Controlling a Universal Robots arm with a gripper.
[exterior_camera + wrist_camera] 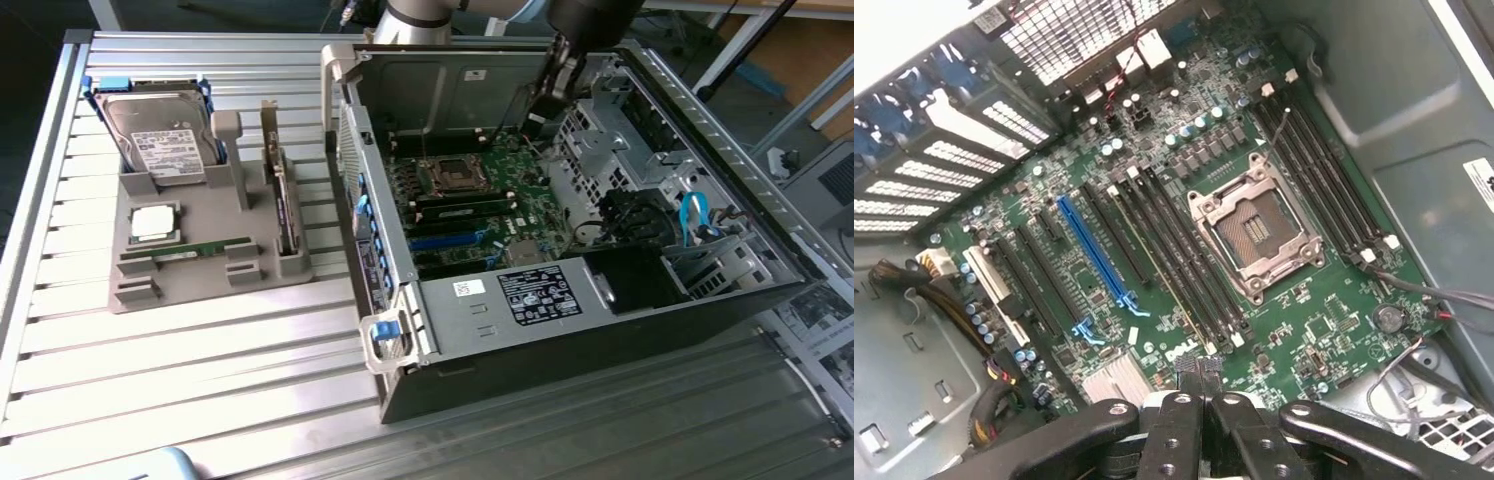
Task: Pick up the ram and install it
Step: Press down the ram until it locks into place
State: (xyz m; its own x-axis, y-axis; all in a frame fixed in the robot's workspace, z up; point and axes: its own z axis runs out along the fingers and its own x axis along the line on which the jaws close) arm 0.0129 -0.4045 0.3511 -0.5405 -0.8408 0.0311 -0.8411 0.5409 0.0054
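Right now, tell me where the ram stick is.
On the exterior view's left, the ram stick lies in the grey holder, just nearer the camera than the silver processor chip.

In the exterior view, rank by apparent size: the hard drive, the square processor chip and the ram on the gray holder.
1. hard drive, clearly largest.
2 and 3. Unsure: the ram is longer but a thin strip; the processor chip is shorter but square.

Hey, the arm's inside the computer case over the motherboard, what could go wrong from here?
The shut gripper hangs well above the motherboard; dropping lower could strike the empty processor socket or the memory slots. Loose wires along the board's edge could snag it.
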